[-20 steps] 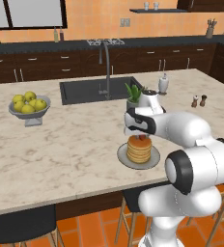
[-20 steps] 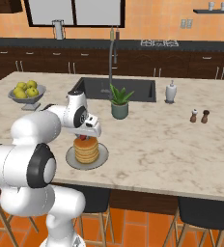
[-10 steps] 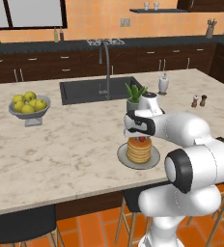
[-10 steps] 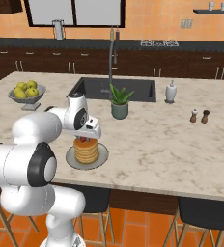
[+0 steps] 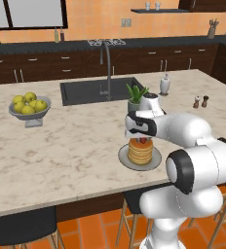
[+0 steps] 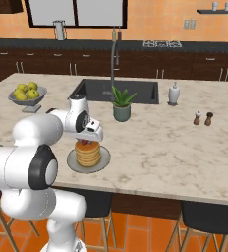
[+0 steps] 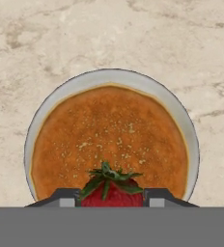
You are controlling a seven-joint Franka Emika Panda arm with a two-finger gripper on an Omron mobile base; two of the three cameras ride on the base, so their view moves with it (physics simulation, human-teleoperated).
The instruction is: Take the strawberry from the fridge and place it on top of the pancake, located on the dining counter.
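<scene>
The golden-brown pancake [image 7: 109,135] stack sits on a round grey plate [image 7: 181,116] on the beige marbled dining counter [image 7: 109,34]. The red strawberry [image 7: 111,190] with its green leaves rests near the middle of the stack's top. My gripper [image 7: 111,198] has one tip against each side of it. In the left base view the gripper [image 5: 142,138] hangs straight over the pancake [image 5: 140,151], with the strawberry [image 5: 143,141] a small red spot under it. From the right base view the strawberry [image 6: 85,142] lies on the pancake [image 6: 88,154]. The fridge is out of view.
A grey bowl of yellow-green apples [image 5: 28,106] stands at the counter's left. Behind the plate are a potted plant [image 5: 136,97], the dark sink [image 5: 93,90] with its tall tap [image 5: 106,63], a soap dispenser [image 5: 164,84] and two small shakers [image 5: 200,101]. Dark stools [image 6: 209,216] line the near edge.
</scene>
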